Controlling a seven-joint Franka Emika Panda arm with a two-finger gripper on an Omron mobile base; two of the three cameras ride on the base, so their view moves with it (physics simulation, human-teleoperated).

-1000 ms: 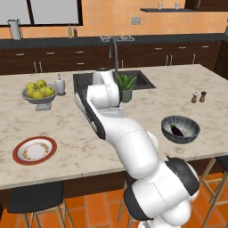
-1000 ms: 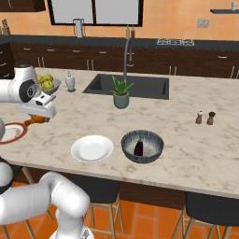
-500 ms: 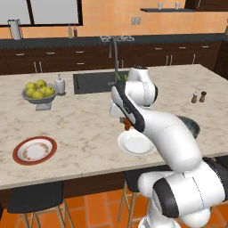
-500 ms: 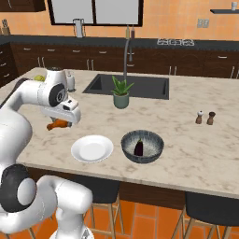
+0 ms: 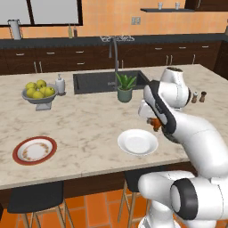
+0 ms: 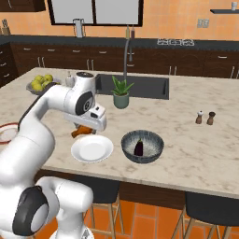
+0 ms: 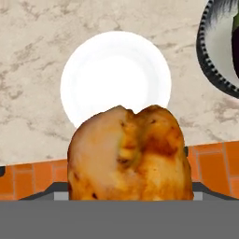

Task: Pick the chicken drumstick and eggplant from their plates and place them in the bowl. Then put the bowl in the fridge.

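Orange-brown and glossy, the chicken drumstick (image 7: pixel 130 154) sits clamped between the jaws, which stand wide around it, carried in the air beside the white plate (image 6: pixel 92 148) on the marble surface (image 6: pixel 196 147). Right of that plate, the dark grey bowl (image 6: pixel 142 146) holds the eggplant (image 6: pixel 138 147). The red-rimmed plate (image 5: pixel 34 150) lies well apart.

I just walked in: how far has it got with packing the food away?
Done: the eggplant already lies in the bowl. In hand: the end effector carries the chicken drumstick above the counter beside the white plate, short of the bowl. Left: drop it in the bowl, then take the bowl to the fridge.
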